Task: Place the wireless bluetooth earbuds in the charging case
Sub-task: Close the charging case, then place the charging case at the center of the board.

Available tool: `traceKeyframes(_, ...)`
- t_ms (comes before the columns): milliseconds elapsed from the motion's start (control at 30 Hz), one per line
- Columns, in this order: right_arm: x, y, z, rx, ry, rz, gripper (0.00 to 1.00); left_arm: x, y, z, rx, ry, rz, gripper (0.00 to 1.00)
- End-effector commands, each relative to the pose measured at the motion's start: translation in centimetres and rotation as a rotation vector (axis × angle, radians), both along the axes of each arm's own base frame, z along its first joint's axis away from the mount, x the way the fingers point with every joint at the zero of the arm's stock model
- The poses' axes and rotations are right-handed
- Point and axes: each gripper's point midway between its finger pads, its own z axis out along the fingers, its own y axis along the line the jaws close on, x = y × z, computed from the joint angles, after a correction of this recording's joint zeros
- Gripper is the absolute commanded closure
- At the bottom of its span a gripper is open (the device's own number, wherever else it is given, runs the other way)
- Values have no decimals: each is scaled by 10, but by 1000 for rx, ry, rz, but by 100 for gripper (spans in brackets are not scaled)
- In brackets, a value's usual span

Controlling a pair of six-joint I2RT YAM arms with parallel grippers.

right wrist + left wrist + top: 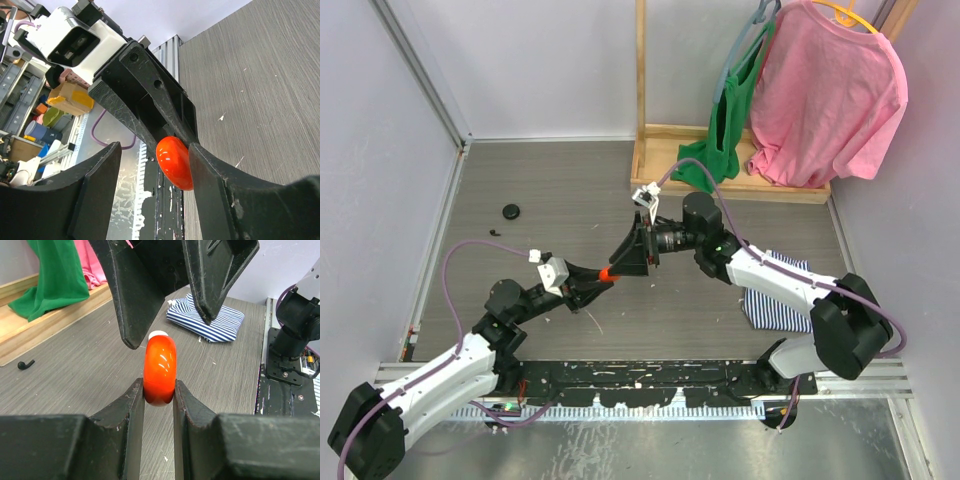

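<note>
1. Grip of the left gripper (158, 384) is narrow: its two fingers press the flat sides of a red plastic piece (160, 365) and hold it on edge, off the table (550, 180).
2. The red plastic piece is glossy orange-red, smooth and oval, with bright highlights on its rounded rim. A small white bit (158, 333) shows at its top edge. Whether it is an earbud or a case cannot be told.
3. The right gripper (154, 146) faces the left one with its jaws apart, one finger on each side of the red piece. One finger is close beside it, but contact cannot be made out.
4. The two grippers meet above the middle of the table.
5. A black disc (510, 211) lies well apart to the left, with a small black piece (494, 233) near it.
6. A striped cloth (225, 322) lies folded on the right.
7. A green garment (55, 275) and a pink shirt (830, 90) hang over a wooden rack base (655, 150) at the back.
</note>
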Motion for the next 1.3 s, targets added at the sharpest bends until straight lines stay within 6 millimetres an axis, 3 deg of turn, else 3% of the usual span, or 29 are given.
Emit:
traceKeyframes(0,-11,-3,34,86,-107,41,38,5,0,31,-54,-79,16,91)
traceKeyframes(167,-4,-8,26,37,-176,-13,38,4,0,32,-53,-81,14,91)
traceKeyframes(367,13,-25,15,-49,-416,-137,36,1,-2,32,-49,-82,-9,91)
traceKeyframes(533,12,-32,7,-73,-546,-118,36,-2,-6,31,-40,-78,-43,90)
traceKeyframes(833,-6,-23,-18,-93,-775,36,38,-9,-11,31,-31,-75,-99,90)
traceKeyframes(1067,-4,-13,-31,-133,-799,62,39,-11,-14,29,-22,-69,-120,89)
traceKeyframes(1267,-7,-10,-33,-126,-793,84,46,-11,-14,29,-21,-70,-123,89)
